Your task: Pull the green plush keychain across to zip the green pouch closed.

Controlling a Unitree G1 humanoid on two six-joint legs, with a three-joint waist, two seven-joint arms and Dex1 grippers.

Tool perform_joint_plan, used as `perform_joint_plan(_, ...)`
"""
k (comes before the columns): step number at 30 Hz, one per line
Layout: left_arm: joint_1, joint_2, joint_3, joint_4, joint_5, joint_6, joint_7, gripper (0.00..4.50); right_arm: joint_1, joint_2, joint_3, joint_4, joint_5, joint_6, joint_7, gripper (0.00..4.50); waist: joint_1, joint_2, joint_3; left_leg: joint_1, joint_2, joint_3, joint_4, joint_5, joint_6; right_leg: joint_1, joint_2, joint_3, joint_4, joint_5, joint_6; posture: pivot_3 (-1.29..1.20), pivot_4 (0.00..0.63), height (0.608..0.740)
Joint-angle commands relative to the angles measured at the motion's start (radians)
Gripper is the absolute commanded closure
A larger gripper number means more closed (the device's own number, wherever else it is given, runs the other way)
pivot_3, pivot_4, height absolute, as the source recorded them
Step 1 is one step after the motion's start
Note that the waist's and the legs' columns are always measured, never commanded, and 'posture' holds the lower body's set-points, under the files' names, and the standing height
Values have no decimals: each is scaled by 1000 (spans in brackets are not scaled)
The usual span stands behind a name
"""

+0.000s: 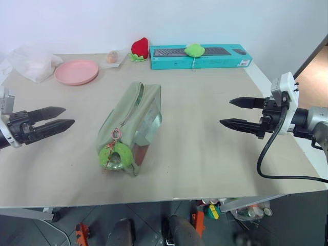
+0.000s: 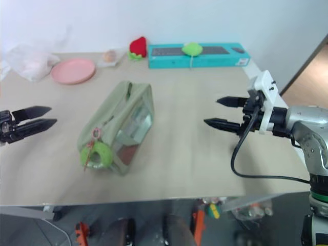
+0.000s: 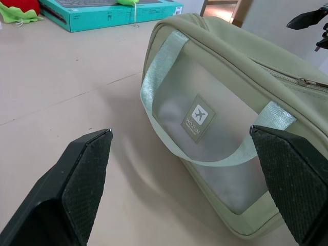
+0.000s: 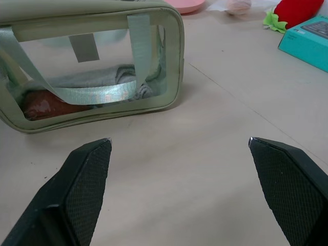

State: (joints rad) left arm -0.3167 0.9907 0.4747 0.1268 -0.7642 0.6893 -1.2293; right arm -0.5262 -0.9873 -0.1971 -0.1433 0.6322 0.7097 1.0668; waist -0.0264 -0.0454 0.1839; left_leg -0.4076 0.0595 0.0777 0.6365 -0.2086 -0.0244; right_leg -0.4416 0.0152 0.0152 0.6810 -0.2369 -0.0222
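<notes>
The green pouch [image 1: 134, 115] lies in the middle of the table, one end pointing toward me, with grey and reddish contents showing through its clear side panel [image 4: 97, 77]. The green plush keychain [image 1: 114, 152] hangs curled over the pouch's near end, below a pink ring [image 1: 116, 134]. My left gripper [image 1: 69, 116] hovers open to the left of the pouch, fingers aimed at it and apart from it. My right gripper [image 1: 225, 111] hovers open to the pouch's right, also pointing at it, with nothing between its fingers. The strap handle [image 3: 205, 154] shows in the left wrist view.
A teal keyboard box [image 1: 201, 56] with a lime-green plush [image 1: 194, 49] on it stands at the back. Beside it are a red strawberry plush [image 1: 140, 47], a pink plate [image 1: 76, 72] and a white plastic bag [image 1: 33, 62]. The table's right edge runs under my right arm.
</notes>
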Motion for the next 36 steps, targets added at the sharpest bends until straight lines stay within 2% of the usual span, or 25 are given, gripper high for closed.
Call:
perform_joint_plan(1,6,-6,24,-25,-11,-9,12,56,-42,-1,13,13,-18,-31,14,63,0,0,0,0,0,0,0,0,0,0,0,0,0,0,0,0,150,740)
perform_joint_plan(9,-44,-60,-7,-105,-56,24,59,56,-163,26,162,75,-161,-144,44,63,0,0,0,0,0,0,1,0,0,0,1,0,1,1,0,0,150,740)
perform_joint_plan(13,-67,-85,-2,-234,-132,-16,-7,56,-328,57,295,113,-263,-271,148,63,-6,1,0,-1,0,1,1,0,0,-1,0,1,1,1,0,0,150,740)
perform_joint_plan(19,-119,-72,-33,-324,-223,32,-33,56,-629,192,488,289,-444,-525,311,63,-18,1,0,0,1,0,2,0,0,0,3,1,1,1,-2,0,150,740)
perform_joint_plan(22,-82,-84,-36,-369,-216,18,-22,56,-748,297,587,430,-578,-720,326,63,-22,1,0,0,3,0,1,0,0,-1,5,0,1,1,-2,0,150,740)
perform_joint_plan(29,-43,-112,-17,-402,-241,22,26,56,-841,494,644,666,-671,-879,323,63,-19,0,0,0,4,-1,2,1,-1,-1,4,0,2,2,-4,0,150,740)
perform_joint_plan(36,-15,-119,-1,-418,-273,28,79,56,-836,561,624,710,-672,-914,347,63,-18,0,0,-1,2,0,3,1,-1,0,2,0,2,2,-4,0,150,740)
